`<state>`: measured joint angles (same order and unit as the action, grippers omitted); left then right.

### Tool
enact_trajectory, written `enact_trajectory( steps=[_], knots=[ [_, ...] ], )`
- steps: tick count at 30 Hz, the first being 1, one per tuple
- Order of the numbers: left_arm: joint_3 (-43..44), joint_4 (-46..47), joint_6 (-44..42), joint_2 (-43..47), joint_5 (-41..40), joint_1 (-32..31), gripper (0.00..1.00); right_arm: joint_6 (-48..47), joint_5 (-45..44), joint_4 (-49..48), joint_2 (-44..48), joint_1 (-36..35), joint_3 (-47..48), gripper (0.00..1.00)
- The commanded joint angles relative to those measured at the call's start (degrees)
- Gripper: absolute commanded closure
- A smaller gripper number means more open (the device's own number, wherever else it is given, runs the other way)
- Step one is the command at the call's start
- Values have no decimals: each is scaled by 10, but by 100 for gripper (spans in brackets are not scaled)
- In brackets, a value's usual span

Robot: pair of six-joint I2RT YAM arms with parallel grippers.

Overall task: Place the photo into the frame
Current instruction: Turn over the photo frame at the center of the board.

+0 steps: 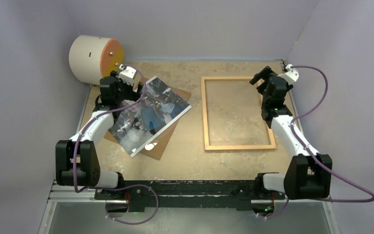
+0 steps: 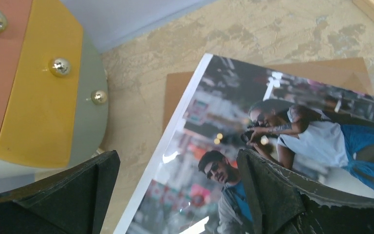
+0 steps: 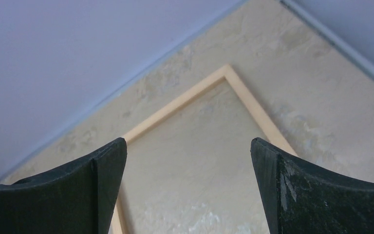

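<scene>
Two jaws agape, one photo [image 1: 148, 114], one frame [image 1: 205, 112]

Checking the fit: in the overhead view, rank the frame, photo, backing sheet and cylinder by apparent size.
1. frame
2. photo
3. cylinder
Unranked: the backing sheet, mostly hidden under the photo.

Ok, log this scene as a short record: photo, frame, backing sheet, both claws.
photo: face up, askew on the brown backing sheet, left of the frame, not in it
frame: flat on the table, nothing inside
left claw: open, above the photo's left edge, holding nothing
right claw: open, above the frame's far right corner, holding nothing
other: cream drum, far left corner
</scene>
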<state>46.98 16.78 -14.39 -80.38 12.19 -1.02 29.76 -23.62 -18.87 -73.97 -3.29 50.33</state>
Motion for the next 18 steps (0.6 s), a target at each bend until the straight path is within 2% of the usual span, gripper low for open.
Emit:
enact_trajectory(
  steps=[1, 4, 9, 16, 18],
  knots=[
    [99, -271, -25, -4, 14, 7, 3, 52, 172, 128, -8, -15, 11, 1],
    [144, -350, -18, -19, 32, 10, 5, 8, 104, 205, -54, -115, 75, 1],
    [173, -408, -2, -30, 52, 10, 7, -25, 83, 276, -150, -222, 140, 1],
    [201, -478, 5, -34, 54, 10, 10, -44, 21, 316, -266, -300, 196, 1],
    [205, -491, 6, -34, 51, 10, 10, -49, 11, 324, -290, -310, 211, 4]
  ],
)
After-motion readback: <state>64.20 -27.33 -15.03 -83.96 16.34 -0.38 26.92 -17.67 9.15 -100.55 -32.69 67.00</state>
